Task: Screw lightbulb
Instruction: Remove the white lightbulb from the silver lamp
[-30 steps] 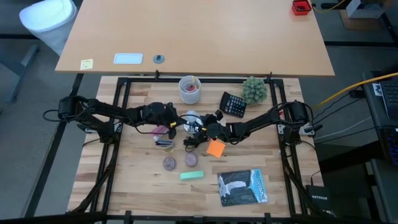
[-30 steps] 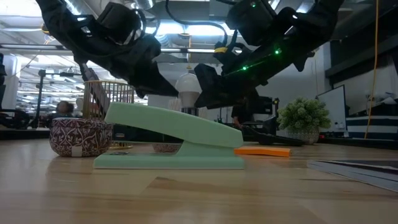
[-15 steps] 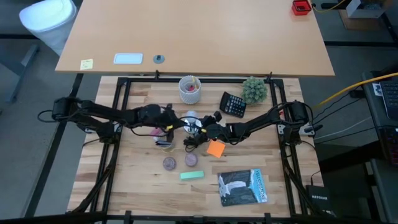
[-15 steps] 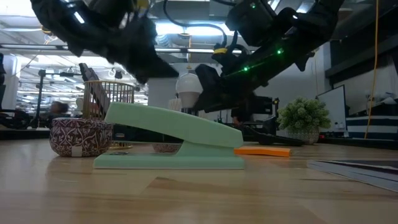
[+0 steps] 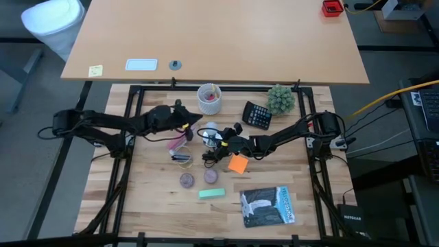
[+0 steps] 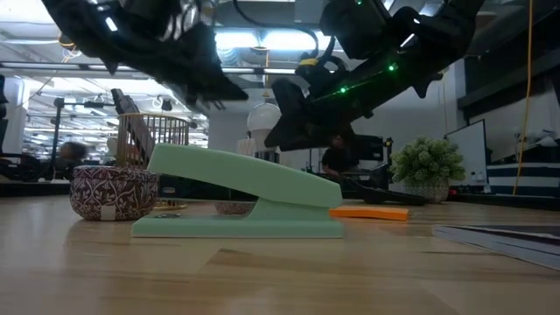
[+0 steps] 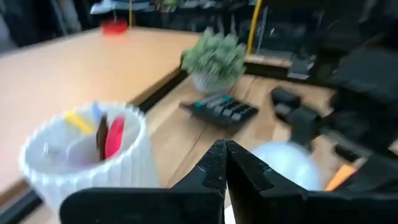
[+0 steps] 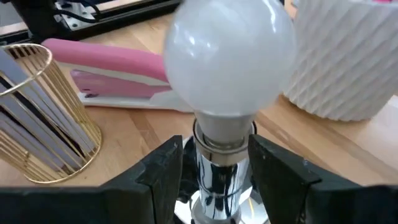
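Right gripper clamps the silvery socket under the lightbulb, holding it upright just beside the white pen cup. Left gripper hovers by that same cup, fingers pressed together, gripping nothing.

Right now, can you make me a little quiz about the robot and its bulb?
1. True or false: the right gripper grips the bulb by its silvery base.
2. What colour is the stapler nearest the low camera? A pink, B green, C black.
3. Fill in: the left gripper's fingers are ____.

Key: 1 false. 2 B. 3 shut.
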You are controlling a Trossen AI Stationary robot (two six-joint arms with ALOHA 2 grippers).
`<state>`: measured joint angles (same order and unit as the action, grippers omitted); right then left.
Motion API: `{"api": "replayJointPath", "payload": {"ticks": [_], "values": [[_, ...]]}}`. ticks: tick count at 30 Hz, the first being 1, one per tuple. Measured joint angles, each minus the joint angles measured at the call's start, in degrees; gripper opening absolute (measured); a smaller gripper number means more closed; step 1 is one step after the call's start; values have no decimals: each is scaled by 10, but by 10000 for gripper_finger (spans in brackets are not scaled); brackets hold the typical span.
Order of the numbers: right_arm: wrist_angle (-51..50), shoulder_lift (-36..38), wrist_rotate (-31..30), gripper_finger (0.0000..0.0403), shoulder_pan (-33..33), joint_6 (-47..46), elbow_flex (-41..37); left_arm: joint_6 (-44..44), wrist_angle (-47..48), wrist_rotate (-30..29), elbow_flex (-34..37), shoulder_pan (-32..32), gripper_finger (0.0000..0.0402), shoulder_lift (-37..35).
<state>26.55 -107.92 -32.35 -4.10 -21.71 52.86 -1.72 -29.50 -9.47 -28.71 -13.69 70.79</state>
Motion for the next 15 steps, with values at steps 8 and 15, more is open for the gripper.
{"api": "replayJointPath", "payload": {"ticks": [8,15], "values": [[7,0,-2,188,0,17,0,-18,-62,31,0,-26,1,82],[10,0,-28,188,0,42,0,-30,-71,63,-23,-18,1,125]]}}
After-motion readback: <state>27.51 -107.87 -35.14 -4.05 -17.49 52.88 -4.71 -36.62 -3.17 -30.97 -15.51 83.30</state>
